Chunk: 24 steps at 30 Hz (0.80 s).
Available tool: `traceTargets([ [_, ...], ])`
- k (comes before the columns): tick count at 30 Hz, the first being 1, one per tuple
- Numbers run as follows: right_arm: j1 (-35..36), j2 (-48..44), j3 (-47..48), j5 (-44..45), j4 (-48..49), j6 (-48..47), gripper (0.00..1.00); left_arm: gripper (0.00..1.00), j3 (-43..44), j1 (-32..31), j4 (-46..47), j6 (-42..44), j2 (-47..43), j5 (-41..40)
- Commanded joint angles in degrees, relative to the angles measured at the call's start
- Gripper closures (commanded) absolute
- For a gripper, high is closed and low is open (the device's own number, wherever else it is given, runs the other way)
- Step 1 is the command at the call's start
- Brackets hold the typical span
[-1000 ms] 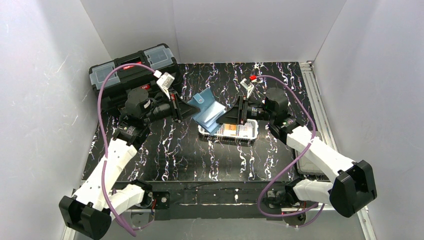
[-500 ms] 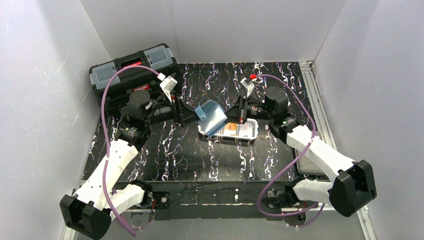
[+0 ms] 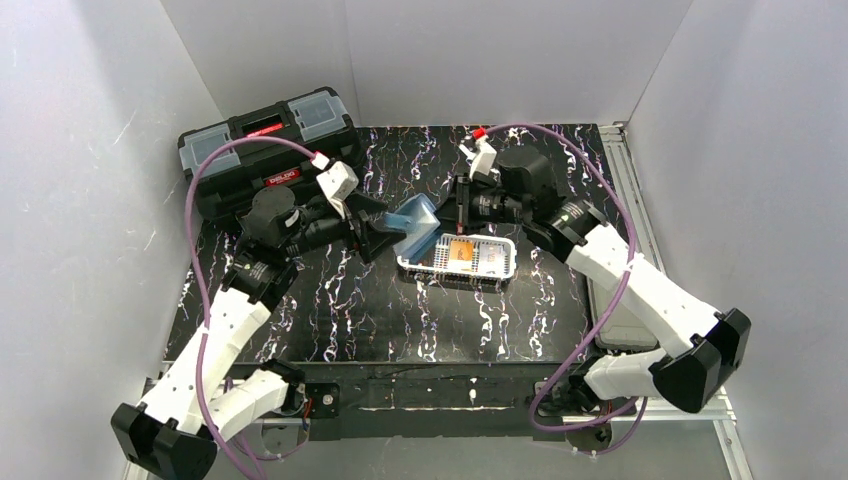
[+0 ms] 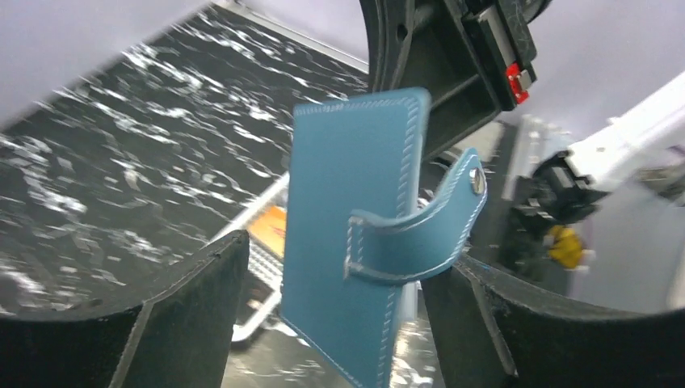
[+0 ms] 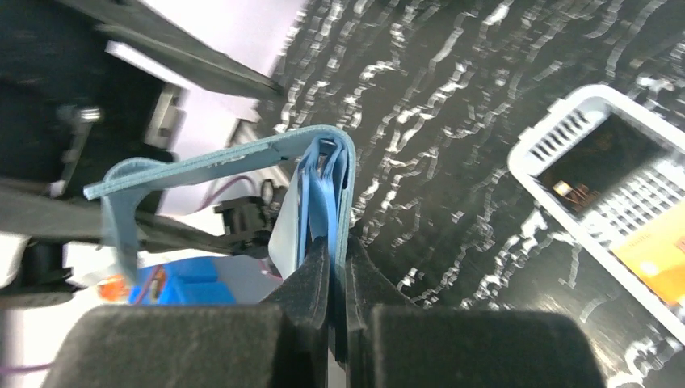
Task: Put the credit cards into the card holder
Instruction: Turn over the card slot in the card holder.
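The teal-blue card holder hangs folded above the table, beside the basket's left end. My right gripper is shut on its edge; in the right wrist view the fingers pinch the leaves of the card holder. My left gripper stands open around the card holder, whose snap tab curls toward the right finger. The left gripper has room on both sides. An orange credit card and a black one lie in the basket.
A white mesh basket sits mid-table, just right of the held holder. A black toolbox stands at the back left, behind the left arm. White walls close in the marbled black table on three sides.
The left gripper let go of the card holder and opened. The right gripper shut on the holder, which folded up from spread open and shifted slightly back.
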Motion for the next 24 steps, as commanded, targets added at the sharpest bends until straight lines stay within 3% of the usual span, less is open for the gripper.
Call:
traceTargets([
  [1,4.3,4.7,11.5,17.3,-20.6,-6.6,0.99,0.24,3.7,-0.9,0.2,13.9,-3.5,-5.1],
  [8,8.6,12.4,23.2,23.4,-32.4,-7.1,0.99,0.18,-1.0,-6.7,-0.7,12.3,-5.5,-2.5],
  [18,11.2,16.2,29.9,23.5,-38.1,-6.2,0.99,0.18,-6.9,-16.7,0.5,25.7,-4.2,-18.8],
  [24,12.5,17.7,30.5,23.8,-38.8,-6.0,0.99,0.19,-6.7,-18.7,2.0,26.7,-2.5,-28.1],
])
